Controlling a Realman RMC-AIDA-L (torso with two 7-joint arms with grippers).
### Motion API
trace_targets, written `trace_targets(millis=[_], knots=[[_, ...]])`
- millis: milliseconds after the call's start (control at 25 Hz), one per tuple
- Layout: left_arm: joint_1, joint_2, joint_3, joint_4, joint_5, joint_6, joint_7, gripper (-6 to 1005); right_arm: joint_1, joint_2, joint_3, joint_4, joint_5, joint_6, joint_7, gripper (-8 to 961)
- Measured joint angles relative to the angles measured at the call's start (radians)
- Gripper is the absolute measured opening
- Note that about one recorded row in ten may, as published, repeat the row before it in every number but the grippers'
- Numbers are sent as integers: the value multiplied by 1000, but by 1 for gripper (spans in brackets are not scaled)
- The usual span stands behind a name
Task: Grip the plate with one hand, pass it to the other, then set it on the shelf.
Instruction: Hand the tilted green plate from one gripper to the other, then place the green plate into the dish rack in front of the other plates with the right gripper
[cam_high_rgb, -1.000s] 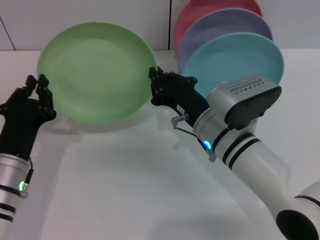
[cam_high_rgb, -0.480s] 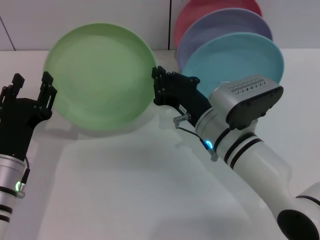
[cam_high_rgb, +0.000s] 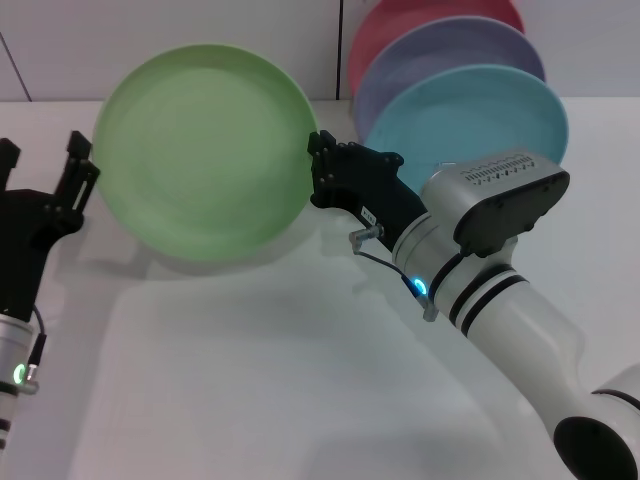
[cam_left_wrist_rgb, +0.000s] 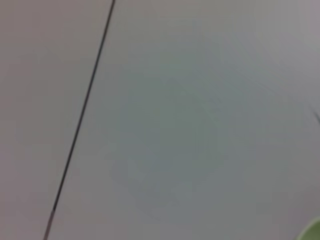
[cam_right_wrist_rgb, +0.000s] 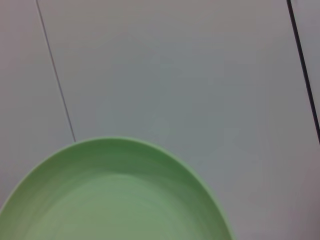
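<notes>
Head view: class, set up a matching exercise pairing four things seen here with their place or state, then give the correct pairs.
Things:
1. light-green plate
2. left gripper
3. right gripper
4. light-blue plate

Place or state:
A. fingers open, apart from the green plate's edge
B. standing in front of the lavender plate at the back
C. held tilted in the air by its right edge
D. shut on the green plate's rim

Pairs: 1-C, 2-A, 3-D, 4-B

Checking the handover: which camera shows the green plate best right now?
Head view: the whole green plate shows, held at its edge by the right gripper, left gripper open beside it. Right wrist view shows only part of it; left wrist view just a corner sliver.
</notes>
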Motion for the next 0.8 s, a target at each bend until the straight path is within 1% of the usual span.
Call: trace_targets(millis=[40,320,400,440,520,640,800], knots=[[7,1,0,1,0,26,-16,833,0,0,0,0,0,0,0,17],[24,3,0,21,-1,104,-81,834,3,0,-1,-3,-4,0,-2,17],[25,4,-4,47,-6,130,-138,834,3,0,-3,-4,-6,-2,-3,17],[25,5,-15,68,-7,138,-187,834,4,0,-6,-3,-7,-8,-13,17],[26,6,-25,81,-7,142,-213,834,4,0,-7,-1,-7,-12,-27,16],[26,7,-66,122,-7,149,-277,834,-7,0,-11,21,-7,-44,-100,16],[32,9,-89,150,-6,161,-312,834,-22,0,-12,46,-9,-72,-166,16]])
